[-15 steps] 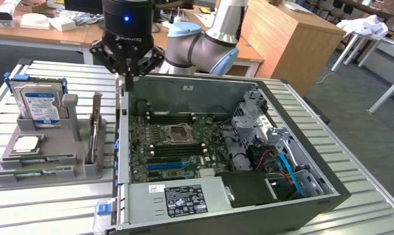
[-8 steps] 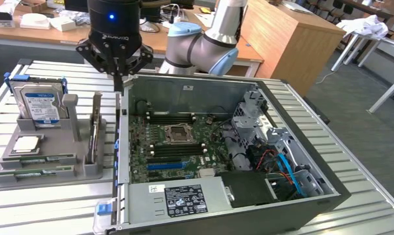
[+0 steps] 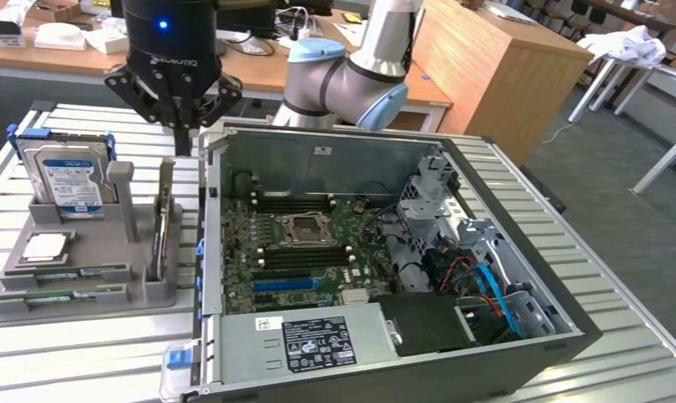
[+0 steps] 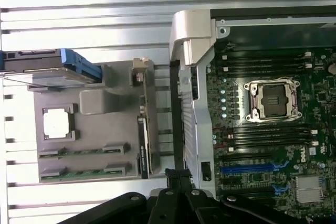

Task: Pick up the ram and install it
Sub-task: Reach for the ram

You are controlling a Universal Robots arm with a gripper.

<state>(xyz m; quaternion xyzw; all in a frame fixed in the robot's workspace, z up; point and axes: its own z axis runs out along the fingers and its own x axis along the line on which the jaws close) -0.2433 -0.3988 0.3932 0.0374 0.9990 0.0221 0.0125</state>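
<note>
Your gripper [image 3: 183, 126], fingers pressed together & empty, hovers over the tray [image 3: 91, 243] edge. RAM [image 3: 63, 273] lies in tray; mobo [image 3: 304, 252] slots bare. Pickup & install both left.

Looks like a robotics lab, folks: slatted aluminium workbench [image 3: 80, 357] up front, opened computer case [image 3: 315, 168] sitting on it, cluttered wooden desks [image 3: 495, 67] at the far side.
</note>
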